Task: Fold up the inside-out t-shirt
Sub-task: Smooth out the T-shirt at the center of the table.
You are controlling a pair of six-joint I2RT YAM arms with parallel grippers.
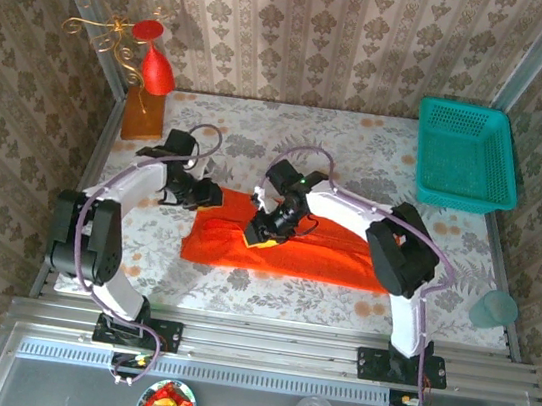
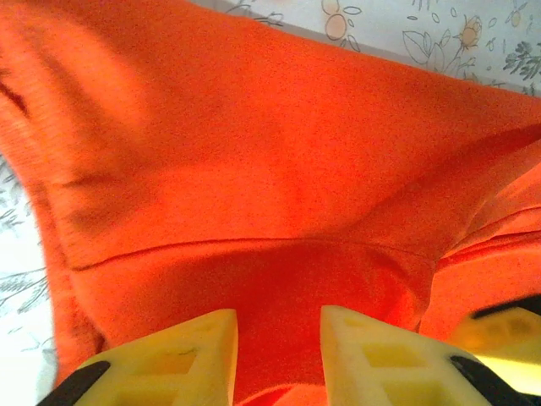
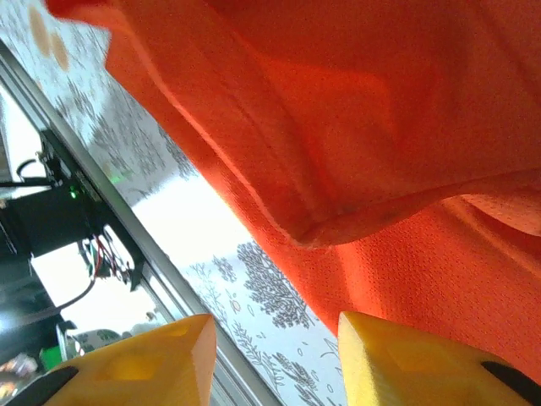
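- The t-shirt (image 1: 333, 262) is lying across the middle of the table (image 1: 360, 145) as a long, flat band running from 9 o'clock to 3 o'clock. It looks doubled over lengthwise.
- The left gripper (image 1: 207, 195) is sitting at the band's 10 o'clock corner. In the left wrist view its yellow fingers (image 2: 199, 355) are standing a little apart, with orange cloth filling the whole gap. I'm reading that as shirt lying beyond the fingers, not being pinched.
- The right gripper (image 1: 269, 231) is leaning over the band, left of its centre. In the right wrist view its fingers (image 3: 406, 355) are spread wide with flowered tablecloth showing between them, so it is gripping nothing. A folded edge of the shirt is hanging just ahead of the fingers.
- To my eye the cloth is behaving as light and limp. It is sagging and creasing wherever it is lifted, and it is not holding any shape of its own.
- The fine knit is looking grippy rather than slick, and nothing about it is looking breakable. The real nuisance, I'd guess, is the layers sliding over one another and bunching.
- I'd be taking hold at the corners of a short end, say 10 and 8 o'clock. The hem and seam there are giving the fingers something thicker to bite.
- Every layer is needing to be caught together, and both corners are needing to be carried level, or the fold is going to come out skewed.
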